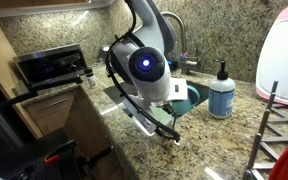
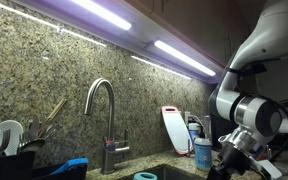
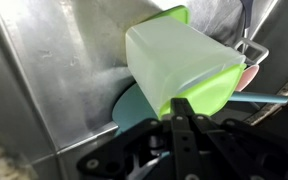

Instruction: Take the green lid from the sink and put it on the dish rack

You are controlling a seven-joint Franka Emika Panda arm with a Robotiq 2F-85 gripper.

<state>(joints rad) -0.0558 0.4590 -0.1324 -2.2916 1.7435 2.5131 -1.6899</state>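
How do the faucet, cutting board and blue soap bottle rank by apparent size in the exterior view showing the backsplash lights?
faucet
cutting board
blue soap bottle, though the last two look close

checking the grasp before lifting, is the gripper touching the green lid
Cannot tell. In the wrist view the gripper overlaps the lower rim of the green lid, but neither contact nor a gap shows plainly.

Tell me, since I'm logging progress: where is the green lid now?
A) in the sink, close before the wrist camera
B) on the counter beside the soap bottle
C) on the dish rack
A: the wrist view shows the lid in front of the metal wall of the sink.
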